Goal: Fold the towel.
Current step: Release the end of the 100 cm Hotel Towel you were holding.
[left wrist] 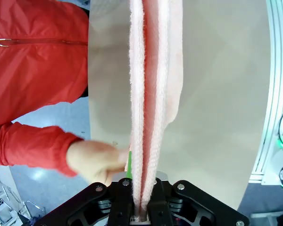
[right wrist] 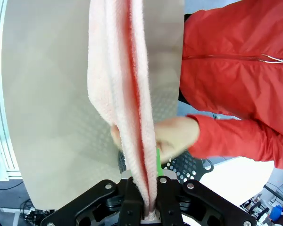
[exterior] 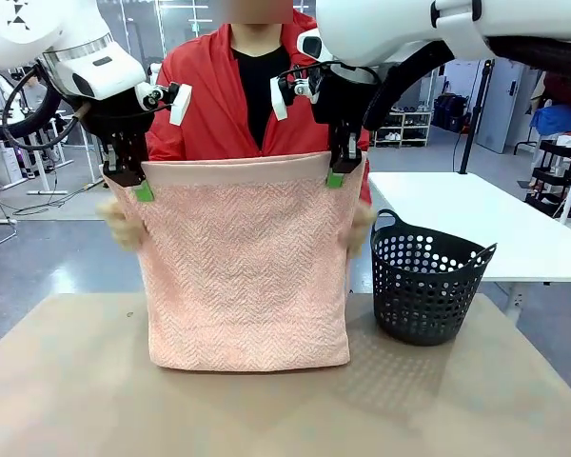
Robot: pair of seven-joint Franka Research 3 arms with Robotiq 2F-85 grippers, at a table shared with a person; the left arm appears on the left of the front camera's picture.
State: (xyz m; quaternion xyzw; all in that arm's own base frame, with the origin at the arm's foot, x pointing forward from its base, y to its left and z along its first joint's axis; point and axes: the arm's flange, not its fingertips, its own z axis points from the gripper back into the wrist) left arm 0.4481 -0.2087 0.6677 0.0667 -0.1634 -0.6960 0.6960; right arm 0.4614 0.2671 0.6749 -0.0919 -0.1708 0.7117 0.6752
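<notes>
Towel (exterior: 243,267): hangs upright as a flat sheet between the two grippers, with its plain band along the top. Its lower edge meets the table (exterior: 67,400) near the middle.
Left gripper (exterior: 143,187): clamped on one top corner of the towel. The green pads pinch the band, and the cloth falls straight below them.
Right gripper (exterior: 335,174): clamped on the opposite top corner, about level with the left gripper. The band runs taut from one to the other.
Left wrist view: the towel is seen edge-on, in two layers, running from the closed fingers down to the table.
Right wrist view: the same edge-on arrangement, with the layers pinched between the fingers.
Person: in a red jacket (exterior: 205,105), stands behind the towel at the far side. One hand (exterior: 122,227) is at the towel's side edge below the left gripper; the other hand (exterior: 362,226) is at the edge below the right gripper.
Basket (exterior: 426,286): black and perforated, upright on the table near the towel on the right gripper's side, not touching it.
</notes>
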